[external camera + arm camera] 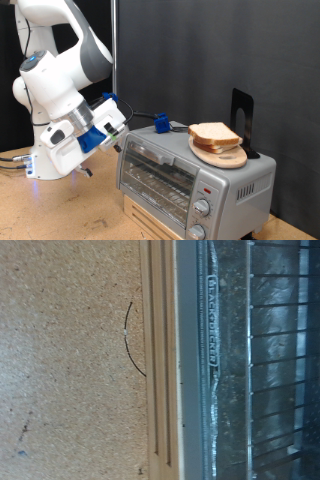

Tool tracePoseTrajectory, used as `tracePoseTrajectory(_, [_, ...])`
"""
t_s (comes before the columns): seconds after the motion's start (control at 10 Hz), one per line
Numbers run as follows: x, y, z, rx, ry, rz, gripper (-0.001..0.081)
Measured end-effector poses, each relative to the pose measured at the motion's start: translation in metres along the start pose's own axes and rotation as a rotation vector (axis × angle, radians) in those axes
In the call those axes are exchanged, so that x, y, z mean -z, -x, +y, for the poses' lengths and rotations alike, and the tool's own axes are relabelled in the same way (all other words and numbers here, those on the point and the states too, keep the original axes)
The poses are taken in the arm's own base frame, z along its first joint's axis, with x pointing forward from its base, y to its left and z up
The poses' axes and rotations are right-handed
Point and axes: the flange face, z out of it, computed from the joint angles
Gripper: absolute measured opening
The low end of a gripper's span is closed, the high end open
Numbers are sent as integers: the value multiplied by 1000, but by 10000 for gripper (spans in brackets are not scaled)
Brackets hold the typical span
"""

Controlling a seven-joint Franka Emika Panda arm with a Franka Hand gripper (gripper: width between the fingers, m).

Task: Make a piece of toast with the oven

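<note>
Toast point(213, 134): two pale, roughly square slices with tan-brown crust, stacked flat on a round wooden board point(226, 156), board resting on the roof of the oven point(240, 185). Well apart from the jaws, up and toward the exterior view's right of them, nothing of it between the fingers. Gripper point(88, 172) at the exterior view's left, just beside the oven's front corner, well above the tabletop point(60, 215); fingers largely hidden under the white wrist housing and blue fittings, but wide open. Oven boxy, brushed silver metal, glass door shut with a bar handle point(142, 154) across its top edge, wire rack dimly visible behind the glass, two round knobs point(202, 208) stacked at the front's right with a small red dot above them. Standing on a pale wooden base point(160, 222). Tabletop speckled chipboard, tan and grainy. Blue-handled tool point(160, 124) on the oven's rear edge, dark cable trailing from it. Black upright bracket point(240, 112) behind the board, black curtain as backdrop. Wrist view: no fingers in frame; grainy chipboard point(65, 350) with a thin dark curved mark, layered edge of the wooden base point(160, 360), then the oven's bottom door frame with embossed lettering and the dark glass door point(270, 360) crossed by rack wires.
</note>
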Motion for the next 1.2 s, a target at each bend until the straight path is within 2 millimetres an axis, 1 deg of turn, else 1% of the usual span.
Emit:
tracePoseTrajectory(0.1, [-1, -1, -2, -13, -7, -5, 803])
tracePoseTrajectory(0.3, [3, 7, -22, -16, -60, -51, 803])
tracePoseTrajectory(0.5, [7, 25, -46, 20, -94, -86, 803])
tracePoseTrajectory(0.6, [7, 35, -54, 35, -87, -96, 803])
tracePoseTrajectory(0.7, [4, 43, -58, 48, -63, -99, 803])
tracePoseTrajectory(0.9, [-10, 60, -55, 63, 9, -93, 803])
tracePoseTrajectory(1.0, [-17, 66, -51, 68, 31, -85, 803])
tracePoseTrajectory(1.2, [-30, 70, -36, 78, 69, -61, 803])
